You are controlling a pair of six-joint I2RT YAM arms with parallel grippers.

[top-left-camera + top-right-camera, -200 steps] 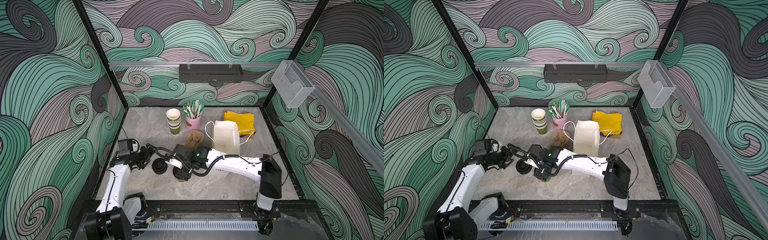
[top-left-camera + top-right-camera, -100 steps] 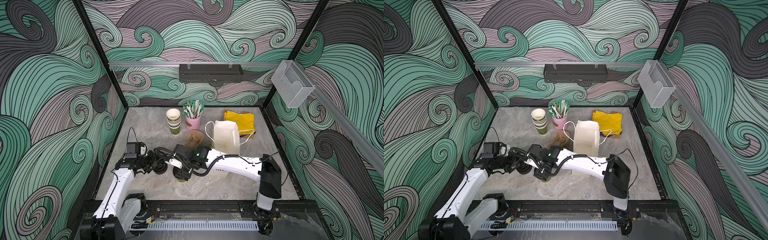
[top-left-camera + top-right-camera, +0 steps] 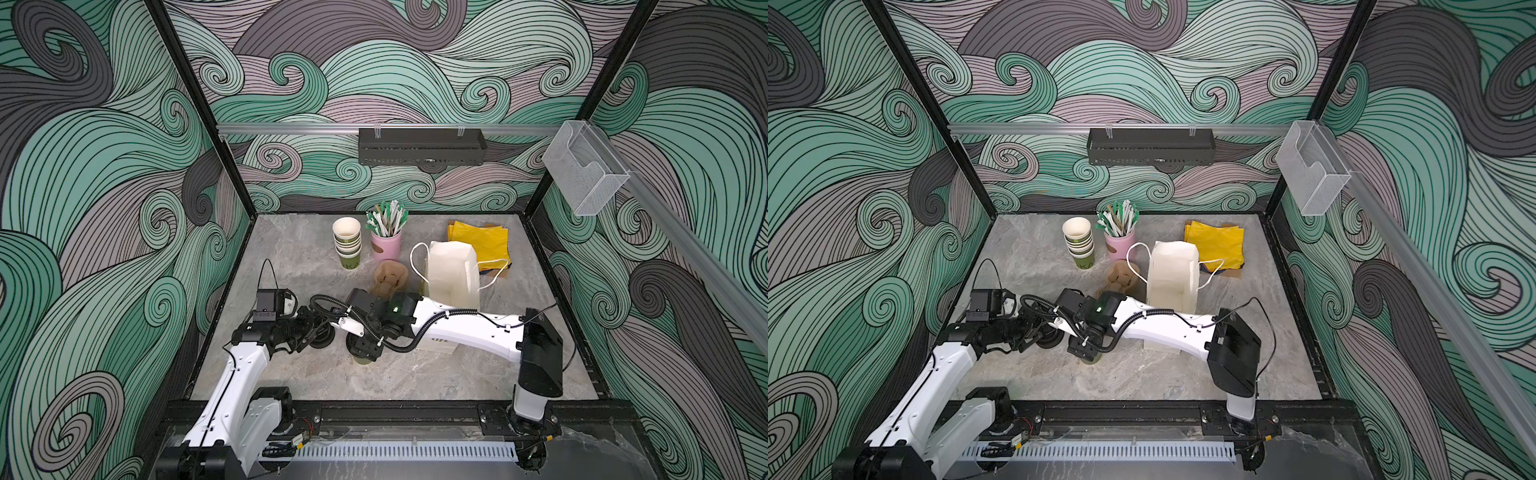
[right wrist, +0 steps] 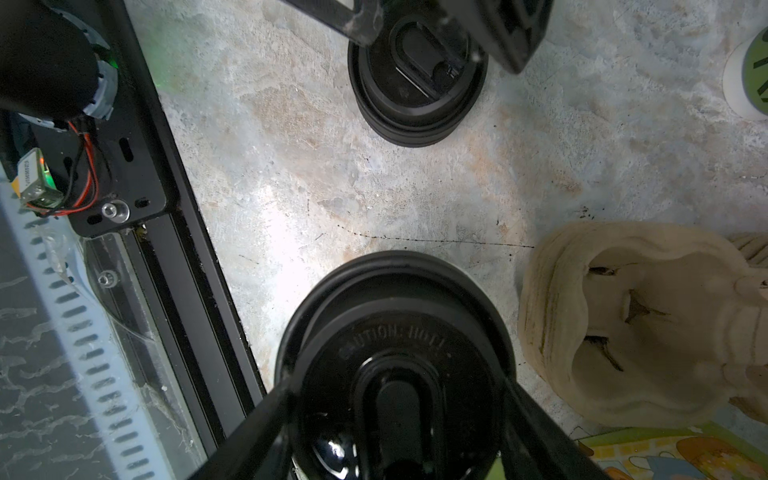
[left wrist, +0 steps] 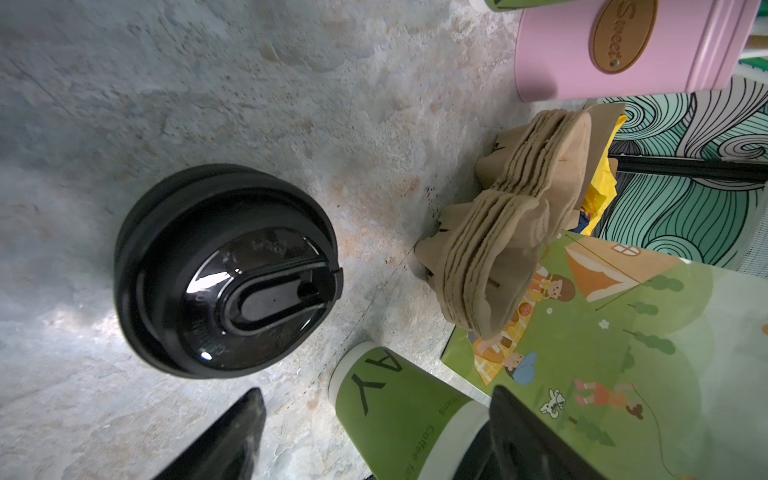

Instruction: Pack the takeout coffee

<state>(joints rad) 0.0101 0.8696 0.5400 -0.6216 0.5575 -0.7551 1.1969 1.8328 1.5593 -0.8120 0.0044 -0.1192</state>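
The left arm (image 3: 245, 374) rises from its base at the table's (image 3: 291, 257) 7 o'clock corner, bends at the elbow and turns its black wrist toward 3 o'clock, held low and nearly level. The left gripper (image 3: 319, 329) hangs over a loose black lid (image 5: 226, 270) lying at about 8 o'clock on the table, its jaws spread wide, holding nothing. At the lid's 4 o'clock stands the lidded green cup (image 5: 386, 409), upright, near the lid but apart from it. The right gripper (image 4: 397, 384) points straight down on it, part-way open, its fingers (image 4: 266, 411) pressed against opposite sides of the cup's black top, so it grips the cup. At the cup's 1 o'clock sits a stack of brown pulp carriers (image 3: 390, 274), with a white paper bag (image 3: 453, 270) just beside it at 3 o'clock. The right arm (image 3: 465, 330) reaches from its base at the 5 o'clock corner in a long, low line toward 9 o'clock, passing in front of the bag, its wrist bent down.
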